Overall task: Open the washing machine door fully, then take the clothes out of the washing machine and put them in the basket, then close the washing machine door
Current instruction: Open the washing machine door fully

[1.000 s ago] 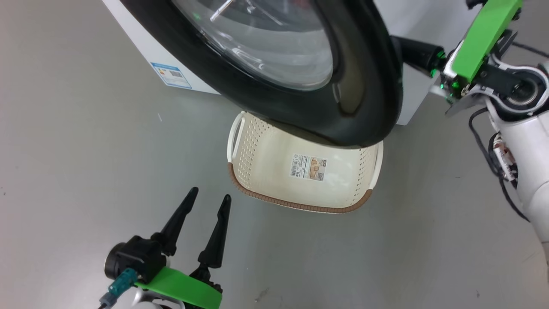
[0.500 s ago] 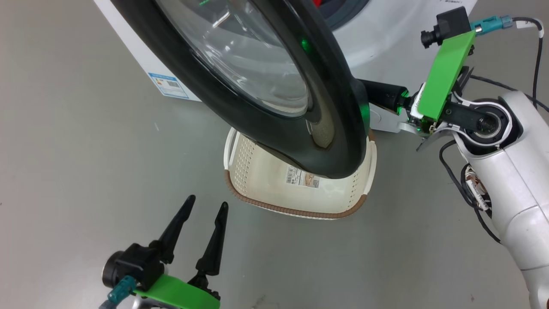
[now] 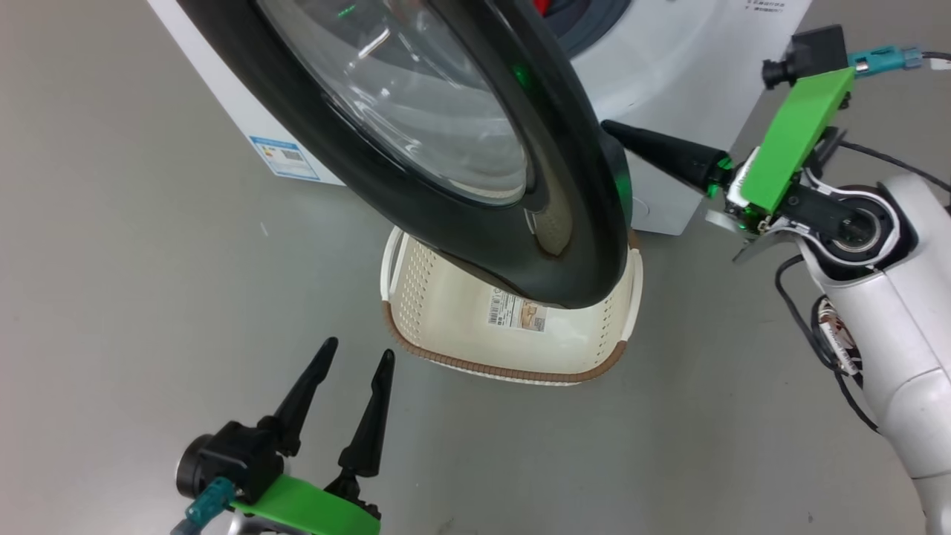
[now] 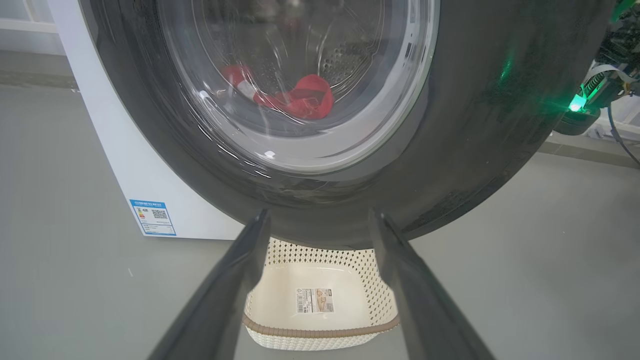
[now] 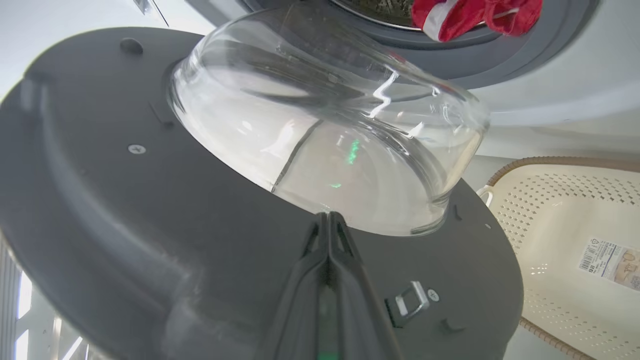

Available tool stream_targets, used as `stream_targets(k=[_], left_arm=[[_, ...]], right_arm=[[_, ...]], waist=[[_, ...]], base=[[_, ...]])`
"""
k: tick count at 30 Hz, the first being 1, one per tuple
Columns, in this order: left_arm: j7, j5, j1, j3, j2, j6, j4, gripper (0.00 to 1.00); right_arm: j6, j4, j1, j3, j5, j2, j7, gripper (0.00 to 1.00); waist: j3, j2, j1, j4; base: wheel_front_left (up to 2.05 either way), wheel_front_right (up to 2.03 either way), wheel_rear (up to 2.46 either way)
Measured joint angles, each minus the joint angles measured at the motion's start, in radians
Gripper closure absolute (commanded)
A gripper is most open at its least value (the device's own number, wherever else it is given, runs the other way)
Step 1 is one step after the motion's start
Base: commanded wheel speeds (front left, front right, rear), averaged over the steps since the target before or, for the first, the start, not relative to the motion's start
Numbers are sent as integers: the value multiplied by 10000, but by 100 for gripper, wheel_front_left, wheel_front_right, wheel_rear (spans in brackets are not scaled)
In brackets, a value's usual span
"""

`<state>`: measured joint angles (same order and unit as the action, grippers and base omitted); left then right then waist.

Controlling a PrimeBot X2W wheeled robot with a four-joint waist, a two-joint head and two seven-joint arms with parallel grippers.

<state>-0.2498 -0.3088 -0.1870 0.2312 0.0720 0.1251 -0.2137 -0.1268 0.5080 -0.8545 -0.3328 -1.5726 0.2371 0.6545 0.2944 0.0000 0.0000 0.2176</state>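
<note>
Right gripper (image 3: pixel 613 130), clenched on nothing, draws back out from behind the door (image 3: pixel 446 223). Left gripper (image 3: pixel 358 348) hovers released in front of the door (free for the clothes (image 5: pixel 470 17)), basket (image 3: pixel 483 368) beneath the door.

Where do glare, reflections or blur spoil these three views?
Head view: green glints on the washing machine door, the basket mirrored in its rim. Left wrist view: the clothes warped through the glass. Right wrist view: white glare streaks on the glass, right gripper soft.
</note>
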Motion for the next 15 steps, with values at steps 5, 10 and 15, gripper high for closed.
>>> stream_targets(k=[5,10,15], left_arm=[[0,-2,17,-71,35,0,-4,0],[0,-15,50,-219,123,0,-29,0],[0,-17,275,-382,188,0,-27,0]], right_arm=[[0,21,293,224,174,291,-395,100],[0,-278,941,268,380,481,-842,100],[0,-688,1811,232,790,660,-1444,10]], waist=[[-140,0,0,-141],[-317,0,0,-316],[-483,0,0,-535]], base=[[0,0,0],[0,0,0],[0,0,0]])
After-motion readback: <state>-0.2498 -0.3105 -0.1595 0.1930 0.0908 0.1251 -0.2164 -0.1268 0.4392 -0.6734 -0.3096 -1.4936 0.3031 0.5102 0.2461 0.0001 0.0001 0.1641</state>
